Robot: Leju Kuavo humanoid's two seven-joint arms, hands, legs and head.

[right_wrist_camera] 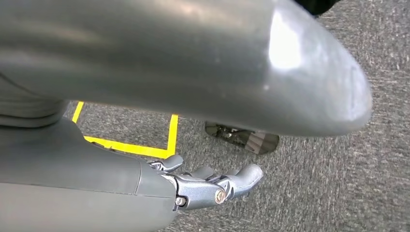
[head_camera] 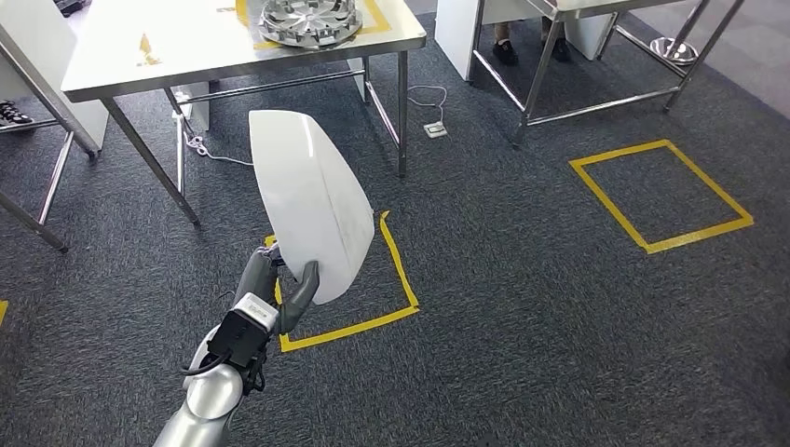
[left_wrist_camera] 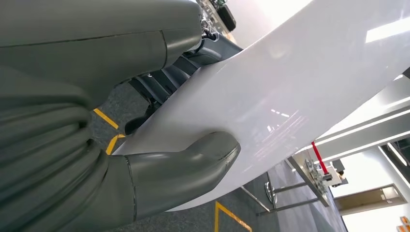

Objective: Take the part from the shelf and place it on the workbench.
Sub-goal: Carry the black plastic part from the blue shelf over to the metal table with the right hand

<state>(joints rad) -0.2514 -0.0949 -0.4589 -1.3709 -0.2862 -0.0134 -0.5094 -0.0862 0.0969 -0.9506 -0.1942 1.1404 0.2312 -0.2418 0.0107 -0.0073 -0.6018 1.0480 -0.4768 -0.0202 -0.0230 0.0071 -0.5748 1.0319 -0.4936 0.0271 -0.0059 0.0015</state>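
Left hand (head_camera: 276, 291), seen from the head view, clamps the lower end of the white part (head_camera: 312, 200): thumb (left_wrist_camera: 193, 162) pressed on one broad face, darker fingers (left_wrist_camera: 159, 89) behind the opposite face, the panel's edge caught between them; the part, a smooth curved white shell, rises from the grip with its long axis running up and away from the fingers toward the workbench (head_camera: 186, 56); it hangs in the air above the grey carpet and a yellow tape square (head_camera: 396, 270), touching nothing but the hand; right hand (right_wrist_camera: 212, 186) hangs low beside the body over the carpet, fingers loosely extended and slightly apart, holding nothing; the steel workbench stands ahead and slightly to the left, well apart from the part, and bears a round metal disc (head_camera: 309, 20) inside a yellow outline; judged stage: carrying, placement not yet done; the left arm alone bears the part, and the bare tabletop left of the disc appears the likelier landing area
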